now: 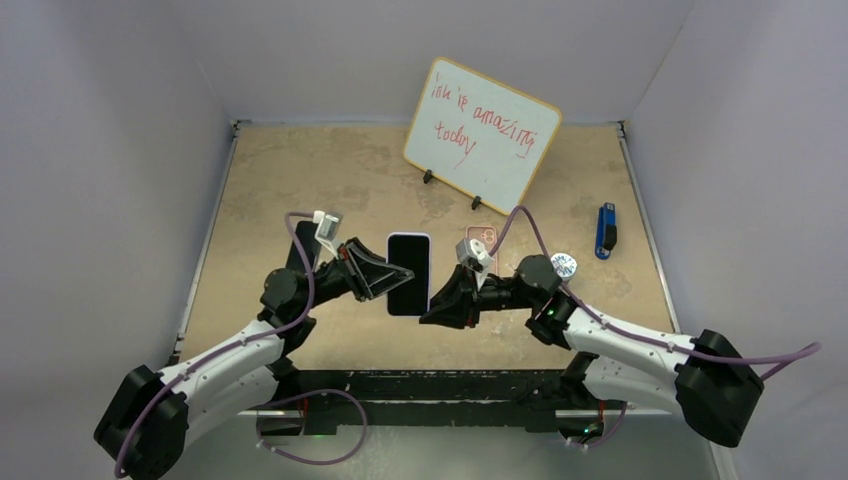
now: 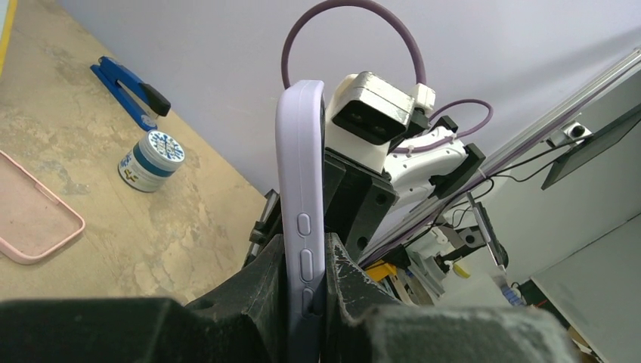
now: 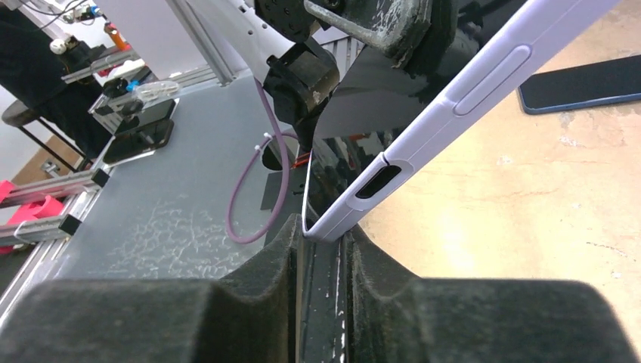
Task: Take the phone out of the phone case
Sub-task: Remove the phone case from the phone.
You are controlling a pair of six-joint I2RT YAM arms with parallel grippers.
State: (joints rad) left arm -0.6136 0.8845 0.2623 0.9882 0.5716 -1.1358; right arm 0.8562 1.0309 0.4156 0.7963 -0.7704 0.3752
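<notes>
The phone (image 1: 408, 272), dark screen up, sits in a lilac case and is held above the table between both arms. My left gripper (image 1: 384, 276) is shut on its left edge. In the left wrist view the case (image 2: 301, 174) stands edge-on with its side buttons showing, clamped between my fingers (image 2: 303, 261). My right gripper (image 1: 432, 308) is at the phone's lower right corner. In the right wrist view the case (image 3: 469, 83) runs up to the right and its corner is pinched between my fingertips (image 3: 323, 231). A thin pale edge shows beside the case at that corner.
An empty pink case (image 1: 481, 238) lies behind the right gripper, also in the left wrist view (image 2: 30, 215). A whiteboard (image 1: 482, 135) stands at the back. A blue stapler (image 1: 605, 230) and a small round tin (image 1: 563, 265) are to the right. A dark flat phone (image 3: 582, 83) lies on the table.
</notes>
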